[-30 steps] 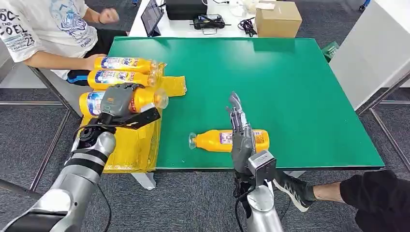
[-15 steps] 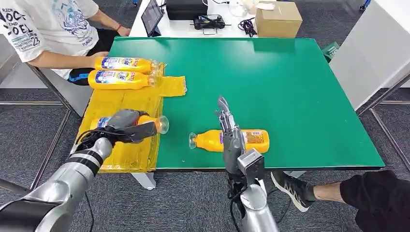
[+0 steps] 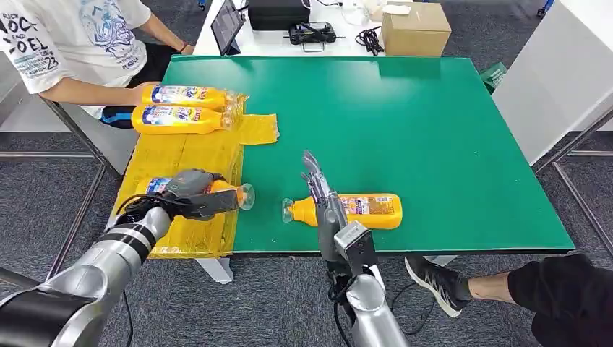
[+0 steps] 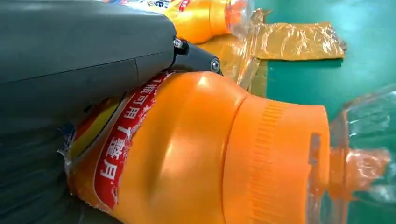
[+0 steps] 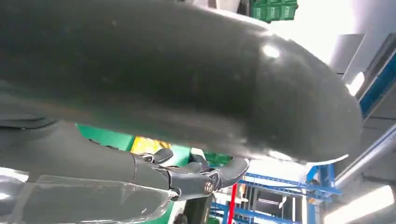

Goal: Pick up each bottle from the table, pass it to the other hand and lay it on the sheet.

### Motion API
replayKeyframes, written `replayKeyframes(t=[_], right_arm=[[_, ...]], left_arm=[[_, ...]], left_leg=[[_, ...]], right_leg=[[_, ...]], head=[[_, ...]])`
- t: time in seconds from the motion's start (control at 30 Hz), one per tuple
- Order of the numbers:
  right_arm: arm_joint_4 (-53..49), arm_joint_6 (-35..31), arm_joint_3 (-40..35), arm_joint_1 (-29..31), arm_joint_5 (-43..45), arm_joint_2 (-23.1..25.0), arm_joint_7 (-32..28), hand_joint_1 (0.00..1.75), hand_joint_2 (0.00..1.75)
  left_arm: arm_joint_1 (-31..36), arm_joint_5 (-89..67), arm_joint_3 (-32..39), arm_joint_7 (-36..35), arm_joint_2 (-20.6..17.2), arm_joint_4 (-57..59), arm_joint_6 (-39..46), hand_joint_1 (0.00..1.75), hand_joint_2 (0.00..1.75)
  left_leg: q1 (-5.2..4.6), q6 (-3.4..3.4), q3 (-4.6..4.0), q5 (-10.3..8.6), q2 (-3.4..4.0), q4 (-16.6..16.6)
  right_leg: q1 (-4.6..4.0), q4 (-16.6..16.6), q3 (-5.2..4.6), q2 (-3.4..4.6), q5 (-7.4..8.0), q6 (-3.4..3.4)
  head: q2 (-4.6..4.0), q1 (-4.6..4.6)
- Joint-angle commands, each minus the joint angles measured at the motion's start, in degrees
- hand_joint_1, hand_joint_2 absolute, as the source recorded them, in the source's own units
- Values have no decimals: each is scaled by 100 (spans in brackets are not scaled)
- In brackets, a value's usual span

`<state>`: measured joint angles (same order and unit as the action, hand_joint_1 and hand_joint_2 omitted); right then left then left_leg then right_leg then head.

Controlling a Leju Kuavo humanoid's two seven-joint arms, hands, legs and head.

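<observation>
1. At nine o'clock on the table, the yellow sheet [image 3: 191, 155] carries two bottles [image 3: 184, 108] lying side by side at its far end; a person's hand [image 3: 137, 92] rests beside them, unmoved.
2. Toward seven o'clock, the left hand [image 3: 189, 189] grips the held bottle [image 3: 224, 194], fingers wrapped round its body; it has come down onto the sheet's near part, cap pointing three o'clock.
3. At six o'clock, the right hand [image 3: 323, 202] stands with fingers straight and slightly apart, holding nothing; it has drifted leftward, now over the neck of the lying bottle [image 3: 358, 210] on the green table [image 3: 434, 130].
</observation>
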<state>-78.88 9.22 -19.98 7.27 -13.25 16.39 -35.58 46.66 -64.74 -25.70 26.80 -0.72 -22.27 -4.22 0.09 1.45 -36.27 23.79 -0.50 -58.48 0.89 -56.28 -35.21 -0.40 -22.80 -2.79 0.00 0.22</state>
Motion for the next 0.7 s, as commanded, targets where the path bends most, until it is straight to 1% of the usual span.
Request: replayKeyframes(t=[0.03, 0.07, 0.1, 0.13, 0.17, 0.2, 0.23, 0.27, 0.3, 0.33, 0.43, 0.53, 0.6, 0.63, 0.7], right_arm=[[658, 14, -135, 342, 15, -174, 55, 0, 0], [698, 10, -138, 355, 14, -168, 61, 0, 0], [734, 5, -145, 363, 17, -163, 62, 0, 0], [779, 4, -150, 383, 24, -156, 61, 0, 0], [841, -6, -157, 407, 27, -152, 68, 0, 0], [911, -8, -176, 438, 12, -151, 83, 0, 0], [968, -15, -176, 463, 16, -141, 81, 0, 0], [1035, -23, -182, 491, 10, -134, 87, 0, 0], [1049, -24, -186, 499, 7, -133, 90, 0, 0], [1049, -24, -186, 499, 7, -133, 90, 0, 0], [1057, -24, -190, 499, 7, -126, 90, 0, 0], [1084, -27, -190, 514, 5, -127, 92, 0, 0], [1172, -36, -203, 550, -7, -121, 117, 0, 0], [1212, -42, -203, 566, -7, -113, 116, 0, 0], [1321, -56, -204, 608, -10, -91, 115, 0, 0]], left_arm=[[-83, 445, -109, 145, 38, 447, -344, 3, 175], [-113, 536, -88, 176, 40, 435, -397, 0, 175], [-149, 589, -65, 184, 49, 438, -416, 0, 175], [-167, 640, -41, 188, 54, 435, -431, 0, 0], [-171, 786, 1, 238, 69, 448, -619, 0, 0], [-183, 997, 104, 310, 84, 455, -825, 0, 0], [-183, 1141, 167, 354, 88, 460, -1004, 0, 0], [-192, 1252, 177, 421, 83, 433, -1112, 0, 0], [-189, 1300, 206, 449, 84, 438, -1159, 0, 0], [-189, 1300, 206, 449, 84, 438, -1159, 0, 0], [-177, 1305, 208, 453, 70, 439, -1174, 0, 0], [-180, 1352, 216, 484, 72, 420, -1213, 0, 0], [-199, 1644, 354, 602, 99, 396, -1465, 0, 0], [-206, 1735, 387, 632, 97, 379, -1540, 0, 0], [-271, 1995, 504, 746, 125, 279, -1593, 0, 0]], left_leg=[[6, -10, 62, 22, 27, 10], [5, -7, 50, 16, 22, 10], [1, -5, 41, 11, 20, 11], [4, -8, 56, 17, 27, 13], [3, -6, 37, 12, 21, 8], [5, -7, 50, 17, 23, 10], [3, -5, 31, 10, 11, 7], [6, -7, 44, 16, 11, 6], [2, -5, 34, 8, 9, 10], [3, -7, 47, 13, 15, 10], [1, -5, 38, 8, 3, 7], [7, -11, 67, 16, 18, 12], [2, -5, 45, 6, 3, 8], [4, -8, 57, 11, 9, 9], [4, -7, 54, 9, 6, 10]], right_leg=[[-8, 12, 56, 25, -13, 16], [-6, 13, 44, 21, -8, 12], [-2, 11, 35, 19, -5, 9], [-5, 15, 49, 26, -8, 12], [-4, 10, 32, 19, -5, 9], [-6, 13, 45, 20, -9, 12], [-4, 10, 29, 9, -6, 8], [-6, 10, 43, 11, -10, 11], [-3, 11, 32, 12, -3, 9], [-3, 11, 44, 18, -6, 12], [-1, 8, 38, 6, -5, 10], [-7, 17, 67, 20, -7, 19], [-2, 10, 48, 6, -3, 10], [-4, 12, 58, 12, -6, 14], [-4, 12, 56, 9, -4, 13]], head=[[0, 0], [0, 0], [0, 0], [0, 0], [0, 0], [0, 0], [0, 0], [0, 2], [0, 0], [0, -4], [0, -2], [0, -2], [0, -2], [0, -2], [0, -2]])
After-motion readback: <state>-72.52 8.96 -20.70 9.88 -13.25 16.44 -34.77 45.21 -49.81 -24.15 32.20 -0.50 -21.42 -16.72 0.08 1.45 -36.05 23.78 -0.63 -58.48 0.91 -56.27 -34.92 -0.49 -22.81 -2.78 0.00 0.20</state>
